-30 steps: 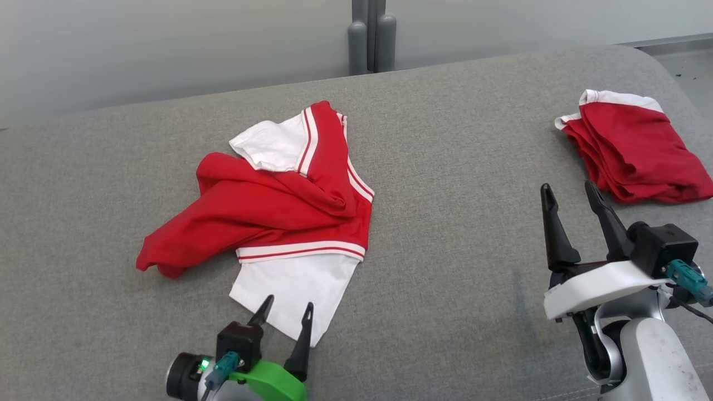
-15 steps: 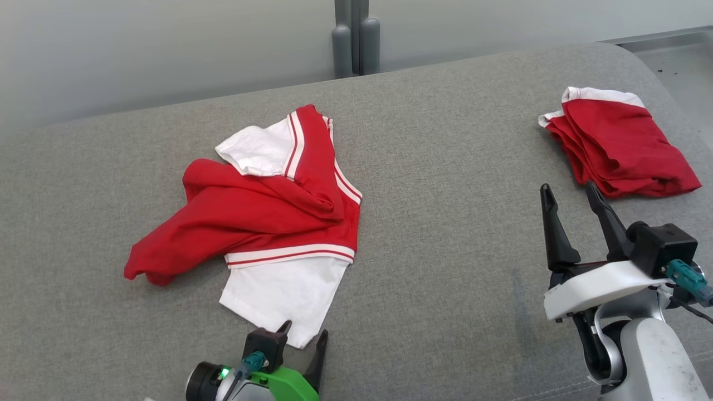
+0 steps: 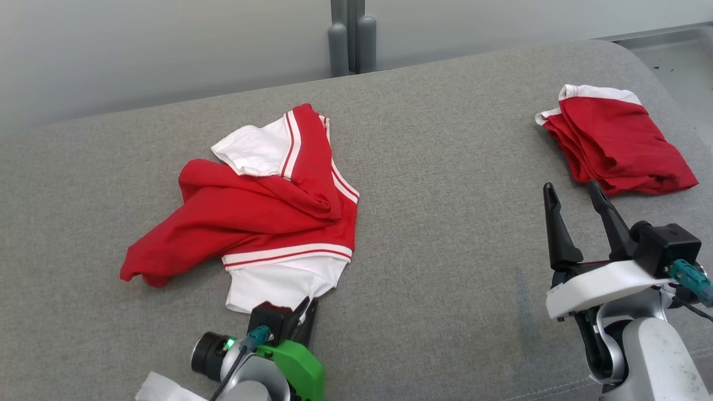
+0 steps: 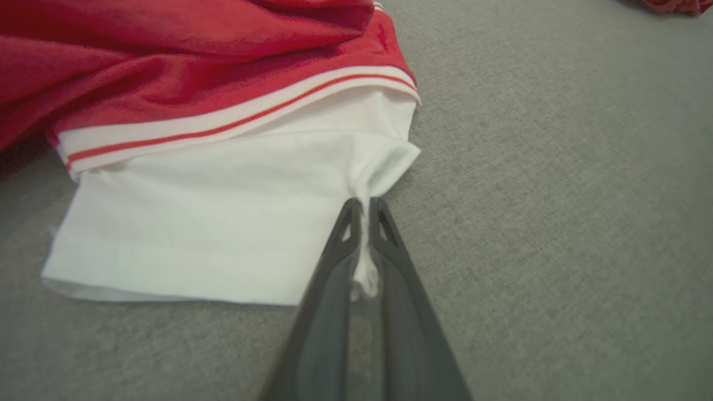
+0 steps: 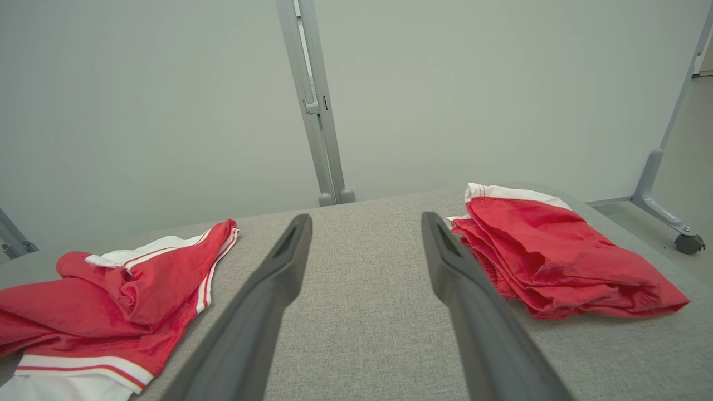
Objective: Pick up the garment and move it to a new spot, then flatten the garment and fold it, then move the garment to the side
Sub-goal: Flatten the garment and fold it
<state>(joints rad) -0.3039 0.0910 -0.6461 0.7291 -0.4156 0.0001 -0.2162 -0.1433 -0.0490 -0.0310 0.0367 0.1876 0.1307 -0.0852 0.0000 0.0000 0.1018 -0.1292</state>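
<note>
Your left claw (image 4: 365,203) is pressed together on a pinch of the white lower corner of the garment (image 3: 262,217). The garment lies crumpled left of centre on the counter (image 3: 445,184), its red body bunched over a striped band (image 4: 234,114) and its white panel (image 4: 195,234) nearest you. The bite looks narrow, just a thin tuck of cloth inside the claw. Lift slowly and watch that tuck; if it thins out, set down and take a deeper hold. Raise the corner high enough that the bunched red part peels off the surface rather than dragging, since the woven cover will likely grip the cloth. Carry it toward the bare middle stretch, where there looks to be room to spread it flat. Your right claw (image 3: 571,189) hovers spread wide and holding nothing over the counter's right part. Bring it to a second corner once the garment hangs, so the two can pull it taut.

Steer clear of the folded red garment (image 3: 618,147) at the far right, near the rounded edge. The counter is padded and covered in grey woven fabric. Behind it stands a pale wall panel (image 5: 167,111) with a grey upright post (image 3: 348,33), and off to the right is a caster (image 5: 689,243) of a metal frame
</note>
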